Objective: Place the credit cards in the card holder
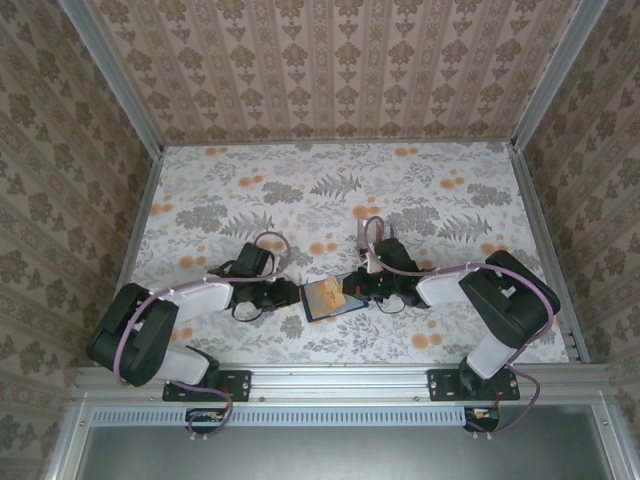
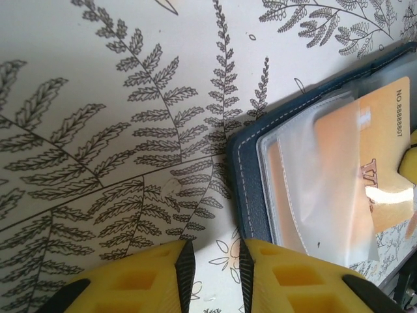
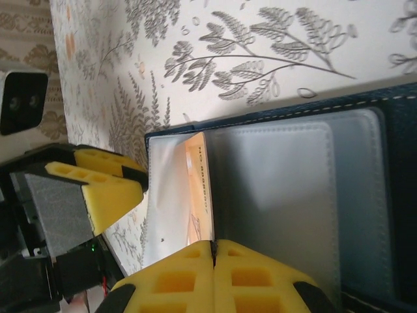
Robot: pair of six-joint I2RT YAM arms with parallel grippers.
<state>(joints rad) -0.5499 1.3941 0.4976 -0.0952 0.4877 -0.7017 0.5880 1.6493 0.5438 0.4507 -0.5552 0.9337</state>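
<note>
**Top external.** The card holder [image 1: 336, 309] lies open on the table [image 1: 300, 180], near the front edge and between the two arms. An orange credit card [image 1: 323, 292] lies across its middle. The left gripper [image 1: 295, 296] sits just beside the holder's left edge. The right gripper [image 1: 352, 291] is at its right edge, over the card.

**Left wrist.** The left fingers [image 2: 287, 280] stand a narrow gap apart, with bare table between them and nothing held. The holder's stitched navy edge is close by on the right. The orange card lies partly under a clear sleeve [image 2: 313, 195], and its numbered end projects beyond the sleeve.

**Right wrist.** The right jaws are pressed fully together. The card's near end runs up to their seam, but whether it is pinched there I cannot tell. The card appears tilted against the pocket mouth and not seated.

**Risks.**
- The holder is unrestrained (the left tool grips nothing), so a push on the card could slide the holder instead of seating the card.
- The flimsy sleeve could buckle or fold under the card's leading edge and block entry.
- If the card is not truly pinched, it could slip sideways out of the pocket mouth.
- The two tools work very near each other, so contact between them is possible.
</note>
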